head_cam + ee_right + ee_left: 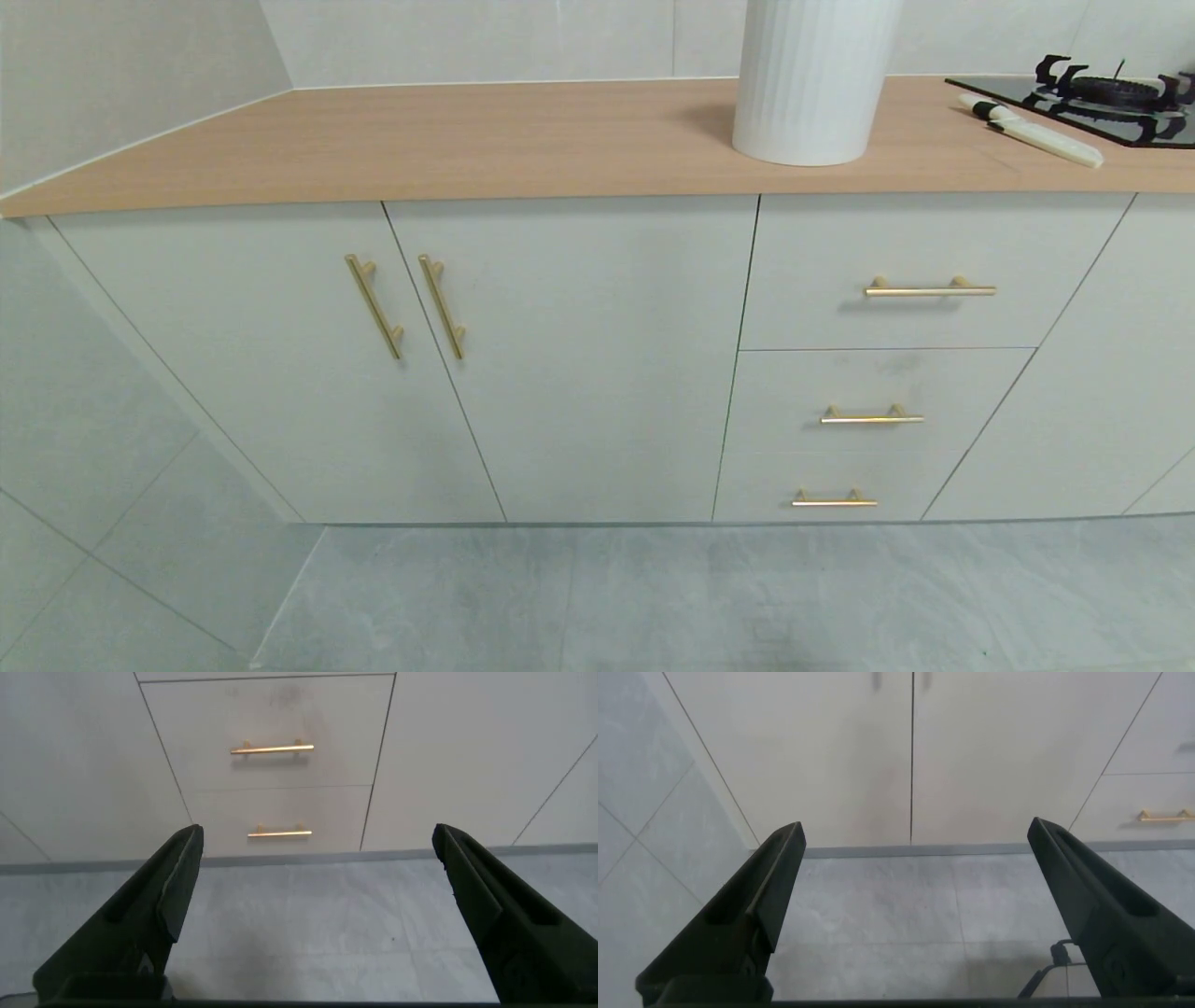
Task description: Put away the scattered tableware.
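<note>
white knife [1032, 133] far right on the countertop [467, 140] by the gas hob [1111, 98], left gripper [915, 833] and right gripper [318, 837] both spread wide, empty

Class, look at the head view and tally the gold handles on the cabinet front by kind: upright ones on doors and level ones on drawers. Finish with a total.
Upright door handles: 2
Level drawer handles: 3
Total: 5
</note>
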`<state>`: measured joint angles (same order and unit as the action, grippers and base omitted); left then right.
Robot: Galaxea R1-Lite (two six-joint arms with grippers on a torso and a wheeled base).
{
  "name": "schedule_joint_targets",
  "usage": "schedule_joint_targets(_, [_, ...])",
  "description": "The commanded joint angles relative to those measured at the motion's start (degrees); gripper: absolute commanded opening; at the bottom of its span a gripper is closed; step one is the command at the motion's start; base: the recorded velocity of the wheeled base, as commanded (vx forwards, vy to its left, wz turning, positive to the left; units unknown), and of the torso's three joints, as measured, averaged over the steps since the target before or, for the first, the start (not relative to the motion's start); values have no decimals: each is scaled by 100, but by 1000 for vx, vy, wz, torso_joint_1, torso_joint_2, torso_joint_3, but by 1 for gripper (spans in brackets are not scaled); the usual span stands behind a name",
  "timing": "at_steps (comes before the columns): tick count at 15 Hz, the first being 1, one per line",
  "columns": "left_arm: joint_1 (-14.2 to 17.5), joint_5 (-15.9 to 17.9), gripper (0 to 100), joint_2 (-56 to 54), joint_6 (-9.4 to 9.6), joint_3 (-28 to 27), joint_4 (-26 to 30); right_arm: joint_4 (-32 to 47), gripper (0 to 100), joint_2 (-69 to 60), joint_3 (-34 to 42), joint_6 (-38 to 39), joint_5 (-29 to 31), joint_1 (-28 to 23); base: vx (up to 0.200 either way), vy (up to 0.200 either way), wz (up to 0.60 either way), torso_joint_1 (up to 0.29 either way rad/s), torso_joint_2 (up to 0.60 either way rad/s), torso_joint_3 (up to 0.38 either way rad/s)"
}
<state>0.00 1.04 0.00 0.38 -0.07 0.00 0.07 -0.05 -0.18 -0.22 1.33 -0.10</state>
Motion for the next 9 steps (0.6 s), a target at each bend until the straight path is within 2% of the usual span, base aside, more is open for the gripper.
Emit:
schedule_joint_targets(1, [0,2,100,9,6,-1,0,28,100,14,9,-22,-71,1,0,0,0,0,0,0])
schedule_joint_targets(8, [0,2,100,9,-3,7,-9,28,100,14,9,-13,-71,1,0,0,0,0,0,0])
schedule_joint_targets(9, [0,2,100,9,-3,-1,0,28,100,14,9,-13,-71,1,200,0,0,2,7,12])
